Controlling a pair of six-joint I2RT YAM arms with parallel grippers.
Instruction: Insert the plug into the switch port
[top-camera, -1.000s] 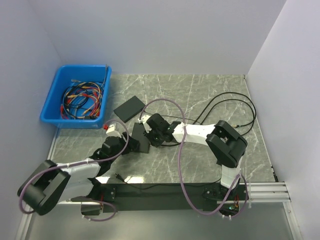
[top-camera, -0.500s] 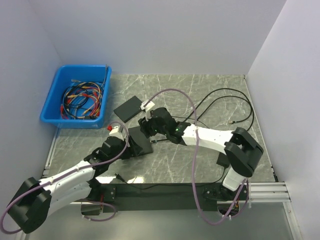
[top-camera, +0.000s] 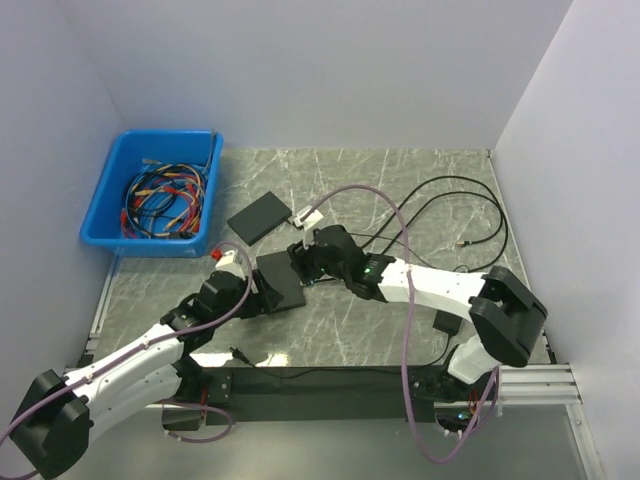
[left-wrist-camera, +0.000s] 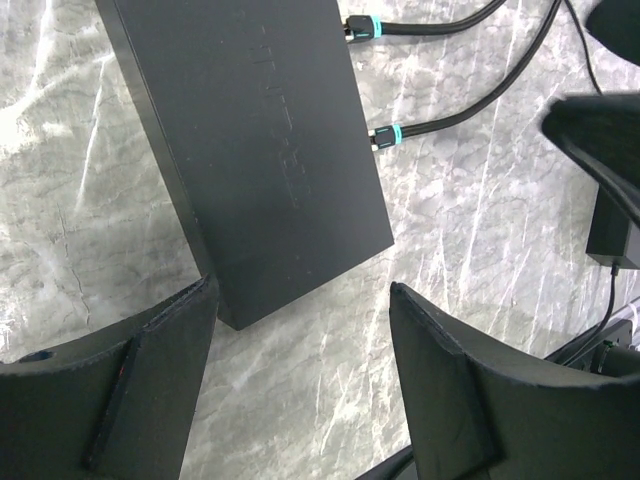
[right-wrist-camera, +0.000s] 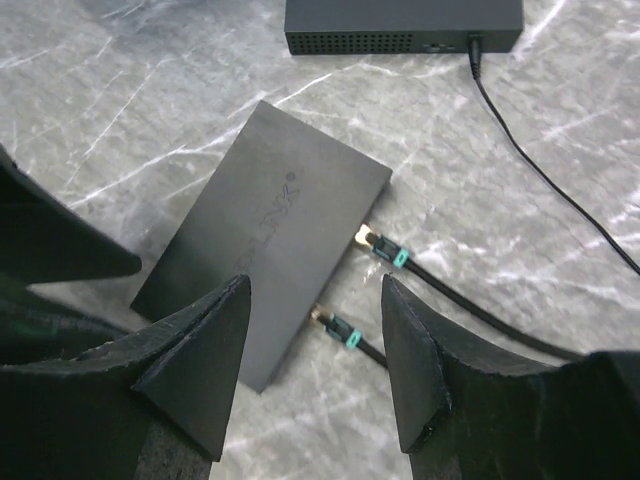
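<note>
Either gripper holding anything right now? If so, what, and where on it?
Nothing is held. The left gripper and right gripper both stand open, neither closed on the switch or the teal-collared plugs at its edge.

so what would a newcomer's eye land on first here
The black network switch mid-table, with the open left pincer and open right pincer poised over it from either side. Two teal-banded plugs sit at its side edge, trailing black leads. At the far left, a blue bin holds tangled coloured cables.
</note>
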